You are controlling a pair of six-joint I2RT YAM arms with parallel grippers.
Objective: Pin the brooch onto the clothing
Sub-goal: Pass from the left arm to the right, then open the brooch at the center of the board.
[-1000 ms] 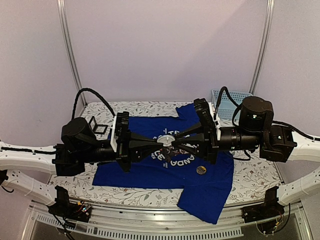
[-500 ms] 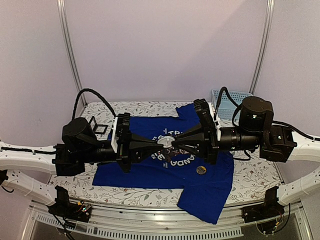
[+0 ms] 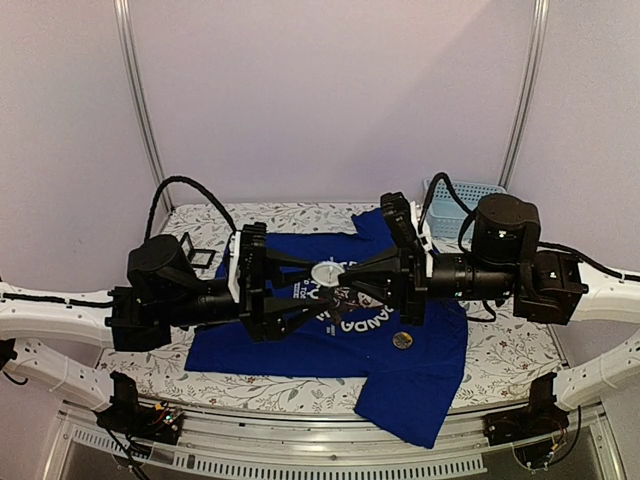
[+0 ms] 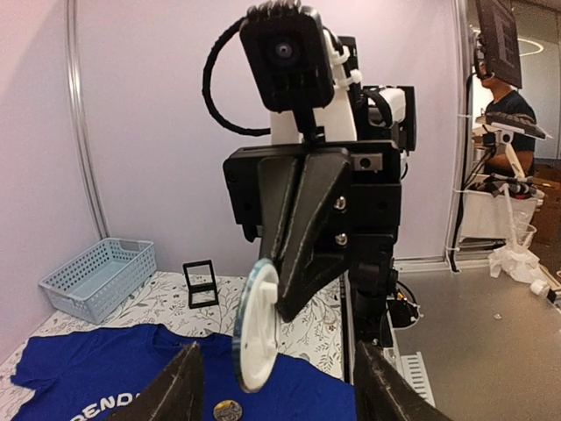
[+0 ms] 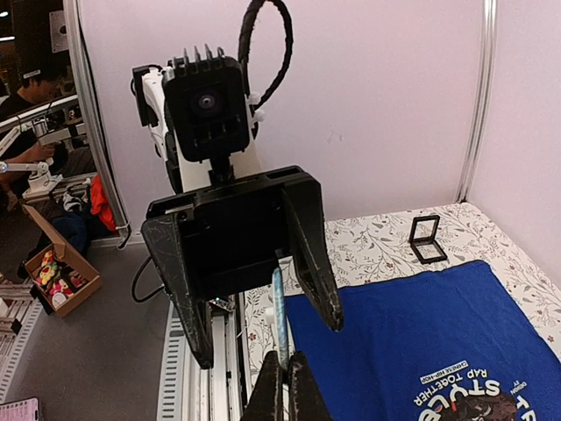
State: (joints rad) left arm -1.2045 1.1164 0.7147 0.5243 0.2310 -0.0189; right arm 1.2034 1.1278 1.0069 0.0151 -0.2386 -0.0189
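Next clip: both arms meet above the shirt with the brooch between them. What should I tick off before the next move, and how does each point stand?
1. Right claw shut on the brooch: ok, it pinches the white disc's edge.
2. Left claw clear of the brooch: ok, its fingers are spread and do not touch it.
3. Brooch over the T-shirt: ok, in the air near the chest print.
4. Pin side turned to the cloth: cannot tell, no pin shows.
5. Cloth flat around the print: ok.
6. Small round badge out of the way: ok, it lies on the shirt beside the print.
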